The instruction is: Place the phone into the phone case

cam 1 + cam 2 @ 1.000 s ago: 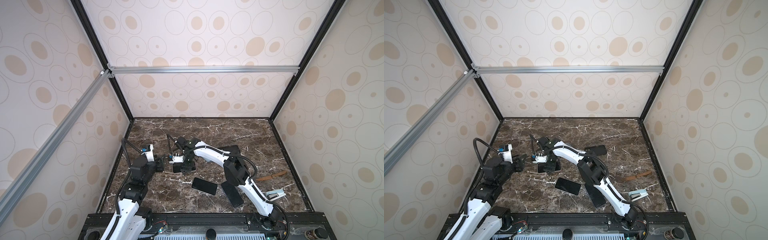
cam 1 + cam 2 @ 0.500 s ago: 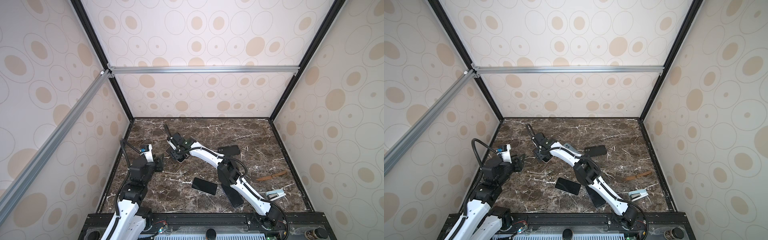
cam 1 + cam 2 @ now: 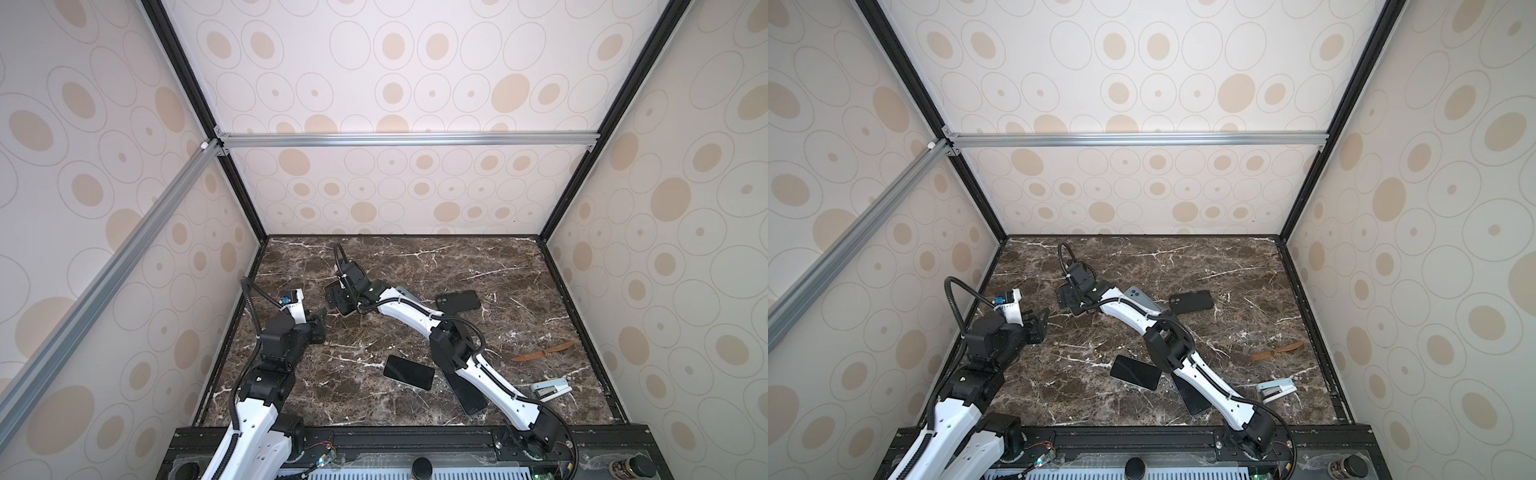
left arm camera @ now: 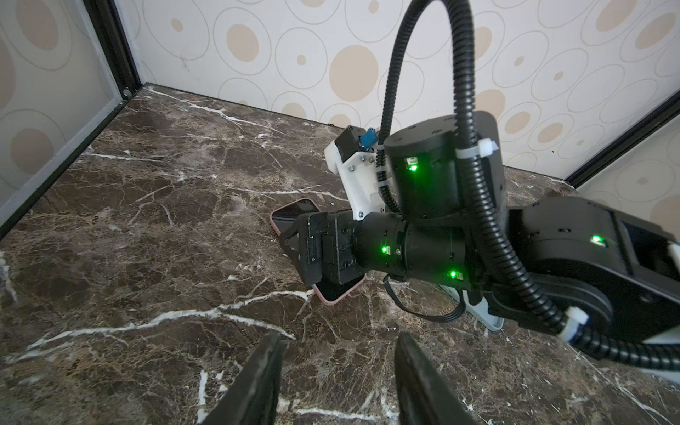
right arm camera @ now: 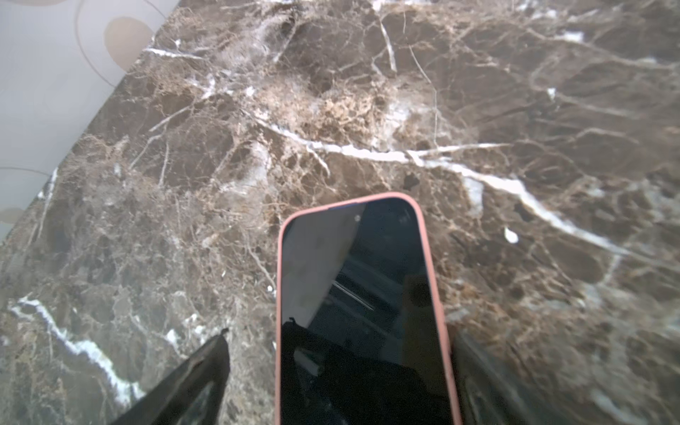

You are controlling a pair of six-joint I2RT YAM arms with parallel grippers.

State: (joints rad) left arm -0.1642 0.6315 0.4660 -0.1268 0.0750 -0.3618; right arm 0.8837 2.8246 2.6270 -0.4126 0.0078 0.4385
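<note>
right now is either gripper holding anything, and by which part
Nothing is held. The right gripper has its jaws open astride the pink-cased phone, which lies on the table; the left gripper is open and empty.

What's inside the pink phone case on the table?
A phone, dark screen up, fills the pink case edge to edge. The right hand covers its middle in the left wrist view, and the case hides its back.

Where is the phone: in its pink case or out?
In. The pink case wraps the phone along every screen edge seen in the right wrist view.
</note>
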